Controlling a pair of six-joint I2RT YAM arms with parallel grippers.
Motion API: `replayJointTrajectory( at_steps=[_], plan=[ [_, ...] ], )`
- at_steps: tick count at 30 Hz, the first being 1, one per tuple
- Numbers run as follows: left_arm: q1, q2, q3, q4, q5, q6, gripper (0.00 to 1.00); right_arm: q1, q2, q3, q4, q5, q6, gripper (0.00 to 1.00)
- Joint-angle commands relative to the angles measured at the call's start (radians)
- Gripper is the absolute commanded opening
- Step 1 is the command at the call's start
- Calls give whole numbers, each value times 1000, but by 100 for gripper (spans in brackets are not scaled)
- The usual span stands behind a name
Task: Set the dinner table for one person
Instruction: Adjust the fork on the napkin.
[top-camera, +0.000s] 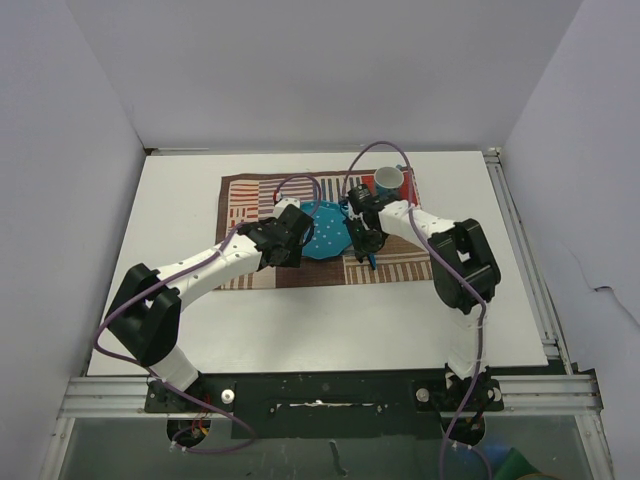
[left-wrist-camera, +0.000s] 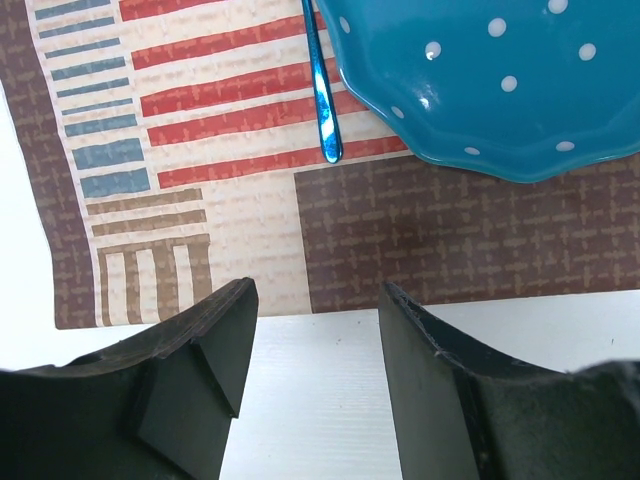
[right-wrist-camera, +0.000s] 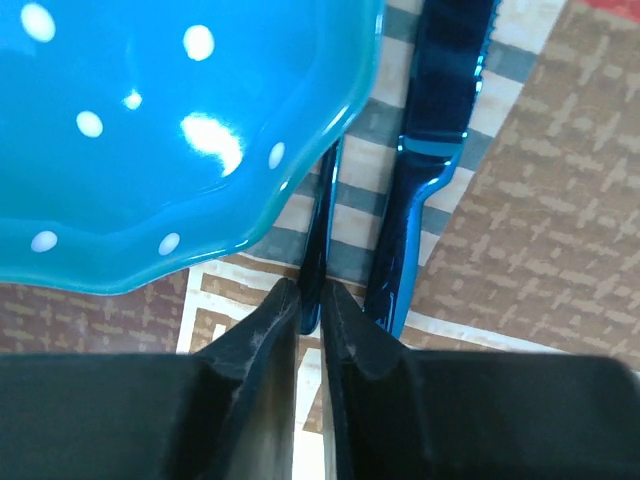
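I see the dinner table (top-camera: 300, 330) from above. It is big, white and flat, shaped like a rectangle, with silver metal rails (top-camera: 520, 250) along its edges. It fills the middle of the view and lies under both arms. A striped mat (top-camera: 250, 200) lies on its far half. A blue plate (top-camera: 325, 238) with white dots sits on the mat. A cup (top-camera: 388, 180) stands near the mat's far right corner.

My left gripper (left-wrist-camera: 317, 295) has its jaws wide apart with nothing in them. It hangs over the mat's near edge, where the white table shows. A shiny blue handle (left-wrist-camera: 322, 90) lies on the mat just beside the plate.

My right gripper (right-wrist-camera: 310, 295) has its jaws squeezed almost together on a thin dark blue handle (right-wrist-camera: 322, 220), right by the plate's rim. A wider blue piece (right-wrist-camera: 430, 100) lies just next to it.
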Motion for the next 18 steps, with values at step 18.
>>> replayJointTrajectory(
  at_steps=[18],
  plan=[
    [-12, -33, 35, 13, -10, -6, 53, 20, -129, -136, 50, -10, 50, 2]
  ],
)
